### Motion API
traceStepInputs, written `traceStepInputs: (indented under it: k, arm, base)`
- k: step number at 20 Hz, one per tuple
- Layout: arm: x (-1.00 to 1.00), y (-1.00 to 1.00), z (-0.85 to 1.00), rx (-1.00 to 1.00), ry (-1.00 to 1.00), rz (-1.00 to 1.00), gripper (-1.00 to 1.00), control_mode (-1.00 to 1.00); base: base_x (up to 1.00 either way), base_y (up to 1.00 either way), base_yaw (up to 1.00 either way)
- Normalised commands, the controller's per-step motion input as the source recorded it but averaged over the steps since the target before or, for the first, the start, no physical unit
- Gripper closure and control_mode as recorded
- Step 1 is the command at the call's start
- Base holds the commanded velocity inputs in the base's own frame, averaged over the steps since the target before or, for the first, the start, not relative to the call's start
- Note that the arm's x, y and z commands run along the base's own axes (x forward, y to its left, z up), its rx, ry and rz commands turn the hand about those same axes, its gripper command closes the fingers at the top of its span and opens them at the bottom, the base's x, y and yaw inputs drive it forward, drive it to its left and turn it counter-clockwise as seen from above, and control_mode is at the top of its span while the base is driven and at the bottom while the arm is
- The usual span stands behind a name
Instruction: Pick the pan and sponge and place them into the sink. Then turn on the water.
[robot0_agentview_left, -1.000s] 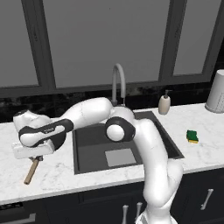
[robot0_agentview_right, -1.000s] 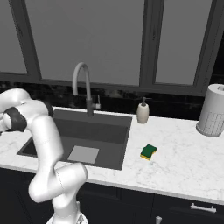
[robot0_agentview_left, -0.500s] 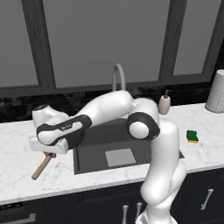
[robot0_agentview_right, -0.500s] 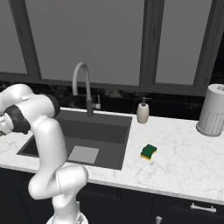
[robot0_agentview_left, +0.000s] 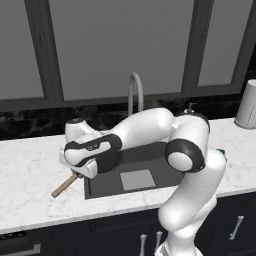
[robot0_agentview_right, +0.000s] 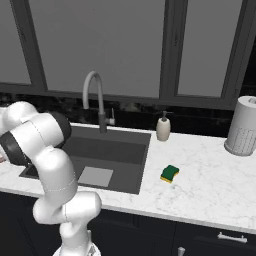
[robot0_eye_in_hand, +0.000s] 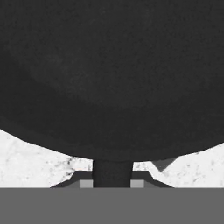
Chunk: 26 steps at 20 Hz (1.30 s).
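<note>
The black pan (robot0_eye_in_hand: 112, 78) looms close in front of the hand camera, and its dark stem runs down between the tips of my gripper (robot0_eye_in_hand: 112, 180), which is shut on it. From the left base camera, the hand (robot0_agentview_left: 82, 155) hovers over the sink's left rim, and the pan's wooden handle (robot0_agentview_left: 65, 186) sticks out down-left over the counter. The pan's body is hidden behind the hand there. The dark sink (robot0_agentview_right: 115, 150) lies right of the hand. The green-and-yellow sponge (robot0_agentview_right: 169, 173) rests on the counter right of the sink. No water runs from the faucet (robot0_agentview_right: 95, 95).
A beige soap dispenser (robot0_agentview_right: 163, 128) stands behind the sink's right corner. A paper towel roll (robot0_agentview_right: 243, 126) stands at the far right. My own arm arches over the basin (robot0_agentview_left: 150, 155), with the gooseneck faucet (robot0_agentview_left: 135, 92) just behind it.
The hand has swung rightward from the left counter to the sink's left rim, carrying the pan, whose wooden handle has moved along with it.
</note>
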Motion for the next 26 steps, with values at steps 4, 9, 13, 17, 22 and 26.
traceStepInputs:
  k: [4,9,13,17,22,26]
  arm:
    - [0.05,-0.77,0.00,0.00,0.03,-0.28,1.00,-1.00]
    - [0.09,-0.77,0.00,0.00,0.14,-0.26,1.00,-1.00]
    - [0.12,-0.74,-0.01,0.00,0.14,-0.25,1.00,-1.00]
    - [0.29,-0.68,-0.13,-0.01,0.11,-0.28,1.00,-1.00]
    - [0.30,-0.28,-0.20,-0.08,0.01,-0.21,1.00,-1.00]
    - [0.25,0.00,-0.27,-0.11,0.00,-0.13,1.00,-1.00]
  base:
    - [0.00,0.00,0.00]
    - [0.00,0.00,0.00]
    - [0.00,0.00,0.00]
    - [0.00,0.00,0.00]
    - [0.00,0.00,0.00]
    - [0.00,0.00,0.00]
